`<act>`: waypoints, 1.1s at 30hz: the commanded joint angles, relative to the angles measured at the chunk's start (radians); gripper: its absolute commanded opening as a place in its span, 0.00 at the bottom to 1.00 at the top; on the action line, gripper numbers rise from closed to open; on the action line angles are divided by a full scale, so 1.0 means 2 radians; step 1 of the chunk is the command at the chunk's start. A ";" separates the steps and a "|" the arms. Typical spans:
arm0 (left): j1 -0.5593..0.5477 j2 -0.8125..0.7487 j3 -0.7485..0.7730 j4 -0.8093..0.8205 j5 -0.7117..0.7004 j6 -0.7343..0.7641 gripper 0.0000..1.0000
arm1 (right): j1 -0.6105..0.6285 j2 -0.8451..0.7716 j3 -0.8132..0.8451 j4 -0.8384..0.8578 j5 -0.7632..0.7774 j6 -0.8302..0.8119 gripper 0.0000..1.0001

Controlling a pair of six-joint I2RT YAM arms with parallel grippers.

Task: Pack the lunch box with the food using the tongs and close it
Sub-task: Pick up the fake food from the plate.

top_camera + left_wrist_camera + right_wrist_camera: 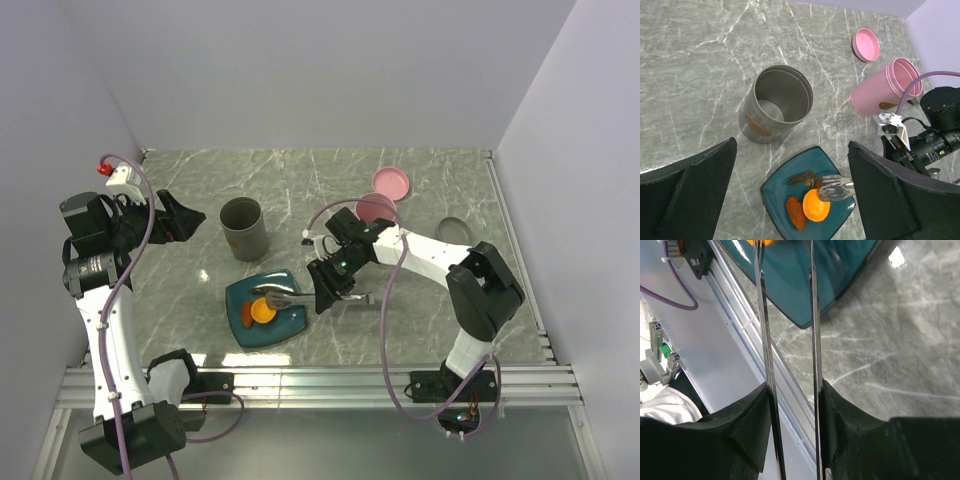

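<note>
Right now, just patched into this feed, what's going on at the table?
The right gripper is clamped on the tongs, whose tips sit over the teal plate right beside the orange piece. The thin brown piece lies next to them. Nothing looks lifted yet. The left gripper hangs wide open above the scene, holding nothing. The grey tin stands upright and open behind the plate, the pink container stands upright too, and a pink lid rests farther back on the table.

Bright, even light comes from overhead, so shadows on the marble surface (420,190) are short and soft. A white glare spot shines on it in the right wrist view, where the tongs (813,340) gleam; that frame's bottom edge looks slightly soft.
</note>
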 commanded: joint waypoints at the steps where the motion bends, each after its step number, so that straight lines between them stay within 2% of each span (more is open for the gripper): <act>1: 0.002 -0.007 0.002 0.008 -0.003 0.011 0.99 | 0.009 0.009 0.030 0.008 -0.015 -0.001 0.47; 10: 0.002 0.000 0.012 -0.003 -0.008 0.019 0.99 | 0.015 0.019 0.039 -0.004 -0.023 -0.008 0.39; 19: 0.002 0.007 0.022 -0.011 -0.005 0.020 1.00 | 0.014 -0.023 0.048 -0.016 -0.025 -0.023 0.19; 25: 0.002 0.004 0.031 -0.017 -0.009 0.024 0.99 | 0.011 -0.060 0.048 -0.022 -0.028 -0.035 0.00; 33: 0.001 0.005 0.038 -0.019 -0.005 0.022 0.99 | -0.038 -0.099 0.065 -0.051 -0.040 -0.045 0.00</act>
